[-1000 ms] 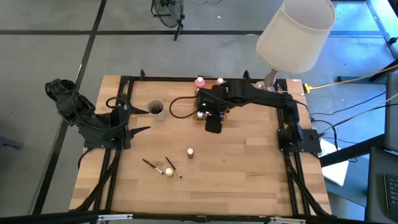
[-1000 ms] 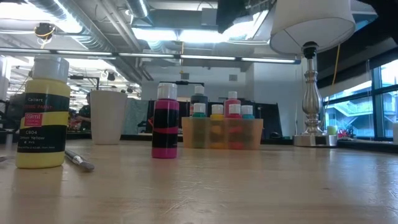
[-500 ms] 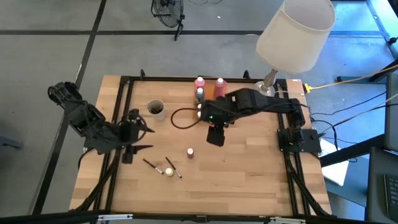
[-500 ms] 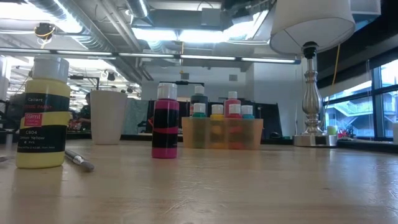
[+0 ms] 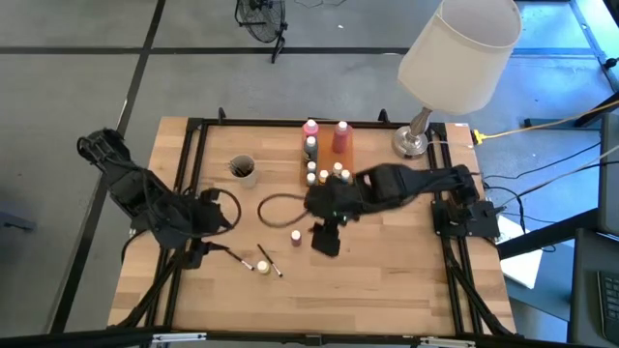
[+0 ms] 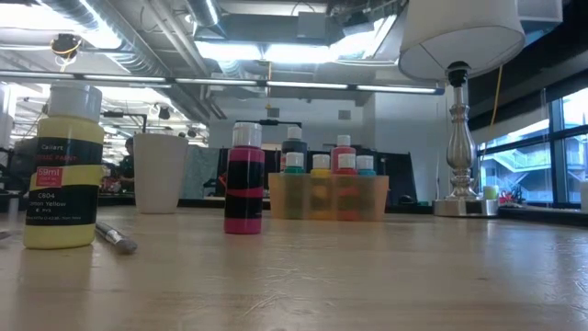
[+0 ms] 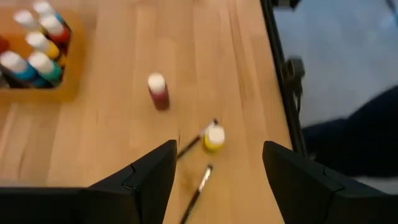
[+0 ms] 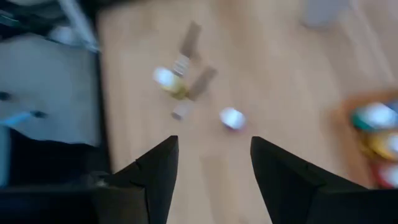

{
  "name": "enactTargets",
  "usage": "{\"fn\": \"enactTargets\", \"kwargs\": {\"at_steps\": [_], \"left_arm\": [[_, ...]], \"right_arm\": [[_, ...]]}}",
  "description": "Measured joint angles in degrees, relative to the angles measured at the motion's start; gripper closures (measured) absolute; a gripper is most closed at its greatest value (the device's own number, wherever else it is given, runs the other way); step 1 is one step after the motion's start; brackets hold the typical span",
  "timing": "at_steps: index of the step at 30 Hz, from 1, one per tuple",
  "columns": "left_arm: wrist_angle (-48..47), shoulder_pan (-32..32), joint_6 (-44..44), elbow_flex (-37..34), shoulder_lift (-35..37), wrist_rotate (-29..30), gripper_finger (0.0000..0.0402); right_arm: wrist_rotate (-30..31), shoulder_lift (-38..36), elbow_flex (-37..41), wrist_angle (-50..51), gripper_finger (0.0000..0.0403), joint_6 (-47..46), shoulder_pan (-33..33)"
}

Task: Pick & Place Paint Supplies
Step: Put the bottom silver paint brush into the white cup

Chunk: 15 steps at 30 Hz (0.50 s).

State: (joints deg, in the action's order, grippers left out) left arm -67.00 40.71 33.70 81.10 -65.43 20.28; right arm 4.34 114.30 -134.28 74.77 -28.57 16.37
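Note:
A small pink bottle with a white cap [image 5: 296,236] stands on its base on the wooden table [image 5: 387,280]. A yellow bottle [image 5: 261,266] stands between two thin brushes [image 5: 232,254] [image 5: 270,260] lying flat. My right gripper [image 5: 323,244] hovers open just right of the pink bottle [image 8: 232,118], with nothing between its fingers. Above the table's left rail, left of the brushes, my left gripper [image 5: 197,253] is open and empty. It looks toward the yellow bottle [image 7: 214,135] and the pink bottle [image 7: 158,91].
An amber tray [image 5: 338,145] with several capped bottles stands at the far middle. A cup [image 5: 242,169] stands to its left, and a white-shaded lamp [image 5: 459,48] at the far right. A dark cable loop [image 5: 280,208] on my right arm hangs above mid-table. Bare wood lies toward the near right.
My right gripper has moved from over the tray toward the table's near edge and a little left. It now hangs beside the pink bottle. My left gripper has swung toward the near edge and tipped downward. The bottles and brushes have stayed put.

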Motion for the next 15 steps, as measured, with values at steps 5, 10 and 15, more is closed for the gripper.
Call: {"fn": "enactTargets", "kwargs": {"at_steps": [5,10,15], "left_arm": [[-1.5,2.5,-7.6,0.0,-3.1,-4.4,0.0167],[-2.1,3.9,-8.1,0.0,-6.2,-4.6,0.0167],[-2.2,3.2,-7.9,0.0,-7.8,-4.8,0.0167]], "right_arm": [[-0.2,0.5,0.0,-10.2,0.02,-0.2,5.4],[-0.1,0.6,0.0,-14.1,0.02,-1.6,9.1],[-0.3,0.6,0.0,-15.0,0.02,-3.4,12.0]]}}
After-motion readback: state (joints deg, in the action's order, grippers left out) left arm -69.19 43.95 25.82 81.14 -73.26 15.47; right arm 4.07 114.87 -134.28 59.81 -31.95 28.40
